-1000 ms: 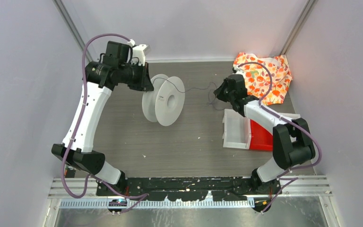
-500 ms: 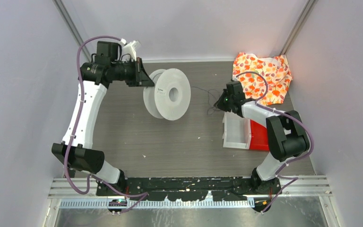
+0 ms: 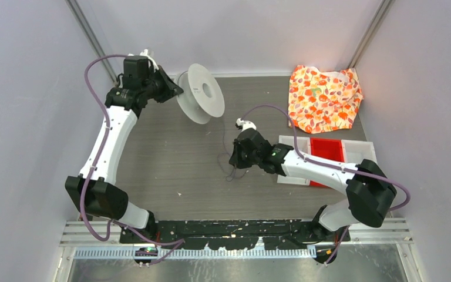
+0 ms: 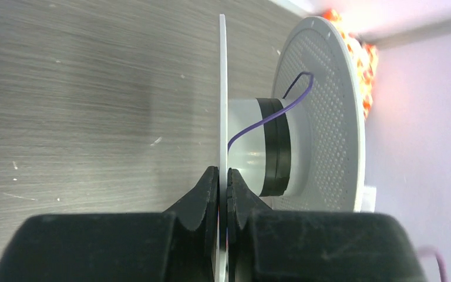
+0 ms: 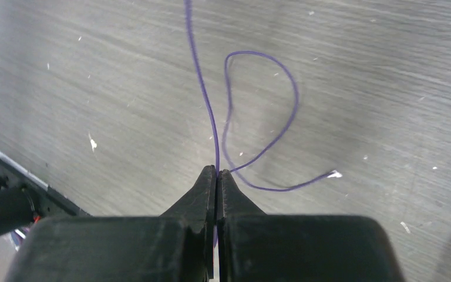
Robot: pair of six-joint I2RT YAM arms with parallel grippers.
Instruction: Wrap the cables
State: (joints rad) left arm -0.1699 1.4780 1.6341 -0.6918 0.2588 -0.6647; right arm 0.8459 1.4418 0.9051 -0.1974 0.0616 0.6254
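The winding step is judged to be under way. A white plastic spool (image 3: 199, 100) is held in the air at about 11 o'clock above the table, and its near flange is pinched between the closed fingers of the left gripper (image 4: 223, 176). The thin purple cable (image 4: 270, 117) is seen crossing the hub beside a black band. It appears to be hooked through the perforated far flange, so one end is taken to be anchored. From the spool the cable is led down toward the centre of the table. There it is clamped in the right gripper (image 5: 217, 171), whose jaws are shut on it. Beyond that pinch a slack loop and a free end are left lying on the surface at 1 to 3 o'clock of the fingertips. Few turns, if any, can be made out on the hub, so most of the job is judged to remain. The next move calls for the strand to be kept taut and fed between the flanges while it is carried round the hub, or the spool turned, with the loose loop kept from kinking. The table (image 3: 170, 170) is grey wood-grain laminate, flecked with pale specks. A floral cloth (image 3: 324, 97) lies at 1 o'clock and a white-and-red compartment tray (image 3: 327, 150) at 3 o'clock. Plain pale walls enclose the cell.
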